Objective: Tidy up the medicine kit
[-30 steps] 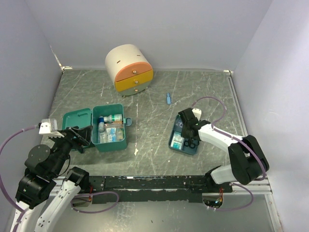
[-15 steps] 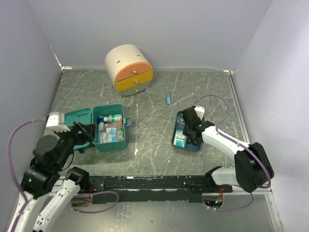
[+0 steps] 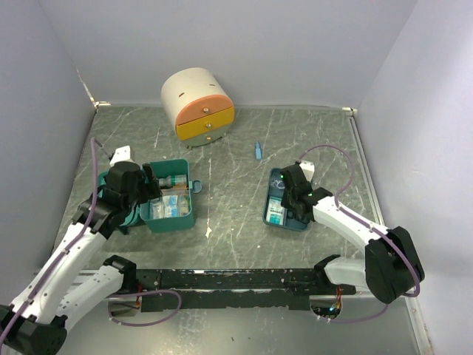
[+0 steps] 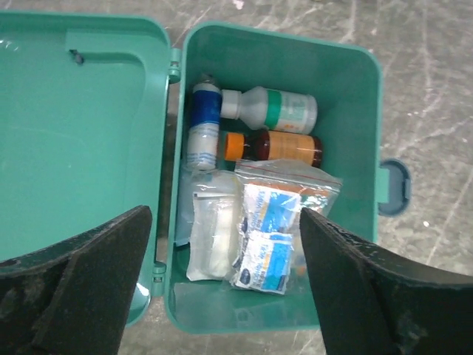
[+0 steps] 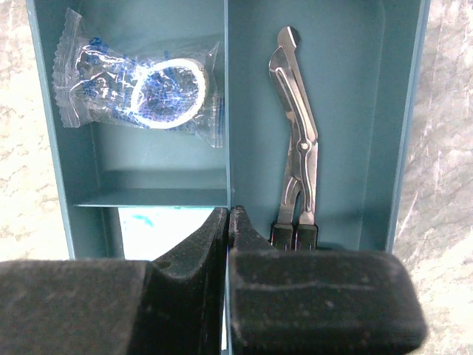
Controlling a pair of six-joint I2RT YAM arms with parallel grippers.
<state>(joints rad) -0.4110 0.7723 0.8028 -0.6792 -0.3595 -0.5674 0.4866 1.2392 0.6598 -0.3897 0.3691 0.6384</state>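
The teal-green medicine kit (image 3: 190,212) lies open left of centre, lid (image 4: 81,126) flat to its left. Inside are a white bottle (image 4: 277,109), a brown bottle (image 4: 273,146), a blue-white tube (image 4: 203,126), a gauze packet (image 4: 211,237) and a bag of wipes (image 4: 270,233). My left gripper (image 3: 151,188) hangs open and empty over the kit (image 4: 355,96), its jaws (image 4: 225,222) spread wide. My right gripper (image 3: 290,198) is shut on the middle divider of the dark-blue tray (image 3: 293,224), as the right wrist view (image 5: 228,216) shows.
The tray (image 5: 347,111) holds metal scissors (image 5: 299,140), a bagged tape roll (image 5: 140,89) and a white-blue box (image 5: 166,229). The cream cabinet (image 3: 198,107) with orange and yellow drawers stands at the back. A small blue item (image 3: 258,150) lies mid-table.
My left arm has come down lower over the open kit. My right gripper has shifted slightly, and the tray has turned a little with it.
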